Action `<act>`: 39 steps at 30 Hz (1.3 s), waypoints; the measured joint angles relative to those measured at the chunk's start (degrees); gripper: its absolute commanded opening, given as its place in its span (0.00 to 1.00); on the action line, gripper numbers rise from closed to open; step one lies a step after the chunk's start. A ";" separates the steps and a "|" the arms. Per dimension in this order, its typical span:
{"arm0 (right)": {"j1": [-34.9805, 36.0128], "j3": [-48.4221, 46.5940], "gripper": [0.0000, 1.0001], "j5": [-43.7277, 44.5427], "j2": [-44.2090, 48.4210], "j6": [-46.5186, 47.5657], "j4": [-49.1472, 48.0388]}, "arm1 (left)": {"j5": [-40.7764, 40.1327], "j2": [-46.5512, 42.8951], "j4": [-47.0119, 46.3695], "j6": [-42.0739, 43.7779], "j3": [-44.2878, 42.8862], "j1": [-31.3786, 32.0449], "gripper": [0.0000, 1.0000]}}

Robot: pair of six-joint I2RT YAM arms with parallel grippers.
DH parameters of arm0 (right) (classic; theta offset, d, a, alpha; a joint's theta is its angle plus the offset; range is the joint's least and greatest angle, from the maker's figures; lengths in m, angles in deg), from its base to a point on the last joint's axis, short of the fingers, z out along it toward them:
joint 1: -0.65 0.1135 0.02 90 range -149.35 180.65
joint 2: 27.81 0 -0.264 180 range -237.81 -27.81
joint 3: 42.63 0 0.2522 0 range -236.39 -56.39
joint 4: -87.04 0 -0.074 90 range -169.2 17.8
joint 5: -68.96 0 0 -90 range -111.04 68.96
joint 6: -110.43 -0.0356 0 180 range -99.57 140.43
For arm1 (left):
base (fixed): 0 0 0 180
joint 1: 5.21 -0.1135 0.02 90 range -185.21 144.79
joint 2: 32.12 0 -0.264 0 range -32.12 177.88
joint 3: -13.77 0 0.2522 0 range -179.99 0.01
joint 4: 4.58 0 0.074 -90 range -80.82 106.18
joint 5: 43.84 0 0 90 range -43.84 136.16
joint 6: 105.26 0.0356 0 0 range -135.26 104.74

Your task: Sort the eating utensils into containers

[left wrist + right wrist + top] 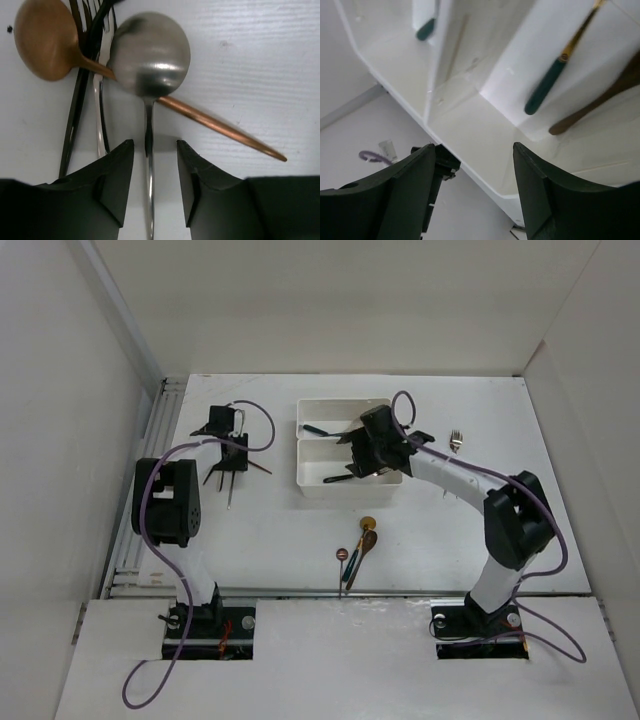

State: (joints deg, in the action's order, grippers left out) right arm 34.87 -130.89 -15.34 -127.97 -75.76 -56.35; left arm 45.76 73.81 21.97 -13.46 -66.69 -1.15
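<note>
My left gripper [232,455] is open over a small pile of utensils at the table's left. In the left wrist view its fingertips [155,144] straddle the thin handle of a silver spoon [150,55] without touching it. A copper spoon [42,45] lies crossed under the silver one, with dark forks [75,110] beside it. My right gripper [372,450] is open and empty over the two white bins, far [335,408] and near [315,485]. In the right wrist view [475,146] a green-handled utensil [547,85] and a brown handle [600,100] lie in a bin [470,125].
Several spoons [358,545] lie together on the table near the front edge, in front of the bins. Two silver forks lie together right of the bins. White walls enclose the table on the left, back and right. Purple cables loop from both arms.
</note>
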 measured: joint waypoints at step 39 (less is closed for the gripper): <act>-29.90 3.78 0.69 8.04 32.74 48.15 -4.07 | 1.79 5.01 -0.76 36.44 -40.30 29.05 0.00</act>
State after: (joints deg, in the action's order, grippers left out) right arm 4.97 -127.11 -7.30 -95.22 -27.60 -60.41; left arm 47.55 78.82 21.21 22.98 -106.99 27.90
